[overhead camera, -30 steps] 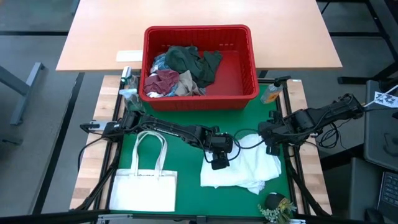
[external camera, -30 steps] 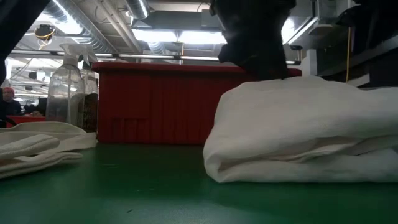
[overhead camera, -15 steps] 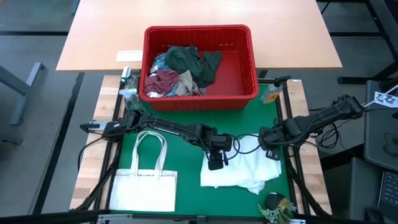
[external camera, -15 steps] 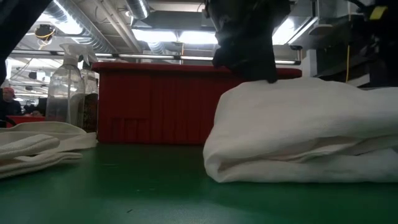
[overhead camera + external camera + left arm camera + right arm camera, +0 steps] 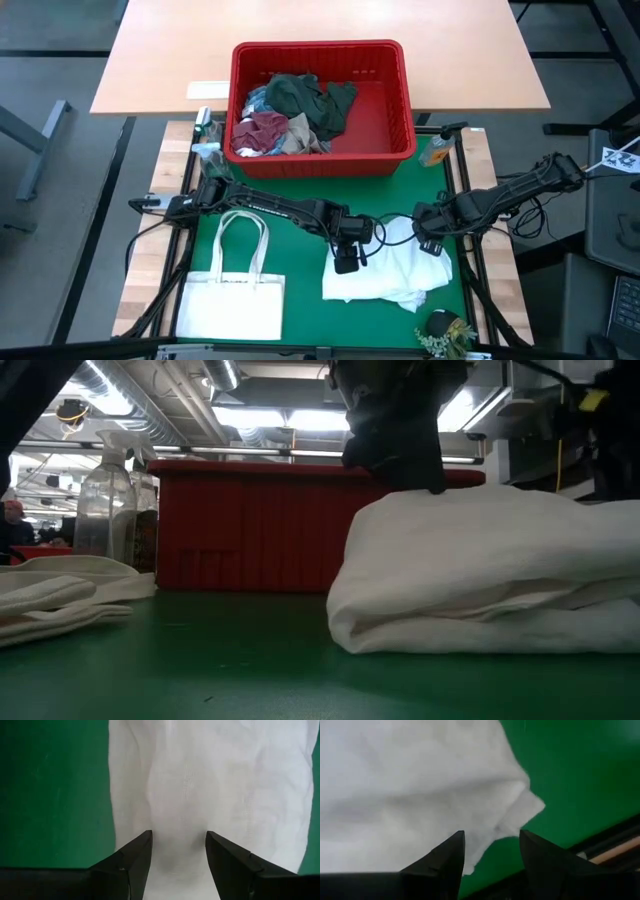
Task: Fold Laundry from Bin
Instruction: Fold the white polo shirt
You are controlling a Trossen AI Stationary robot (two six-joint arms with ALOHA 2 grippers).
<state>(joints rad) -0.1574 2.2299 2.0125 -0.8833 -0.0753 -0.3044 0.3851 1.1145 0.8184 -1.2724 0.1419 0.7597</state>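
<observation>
Left gripper [image 5: 344, 262] released, jaws straddling white garment [image 5: 390, 272] on green mat [image 5: 300, 290]; right gripper [image 5: 428, 243] released at garment's 2 o'clock corner. Pinch single edges squarely, lift evenly. Remaining laundry [image 5: 292, 116] in bin [image 5: 405, 100], 12 o'clock.

Lab or workshop floor, not a home. Low view: exposed ceiling ducting [image 5: 190, 400] and strip lights [image 5: 270, 420] at 12 o'clock, open hall behind, a person [image 5: 12, 525] at 9 o'clock. High view: green test mat [image 5: 300, 280] on a framed wooden bench [image 5: 150, 200], loose cabling [image 5: 150, 225], grey concrete floor [image 5: 60, 150] at 9 o'clock.
</observation>
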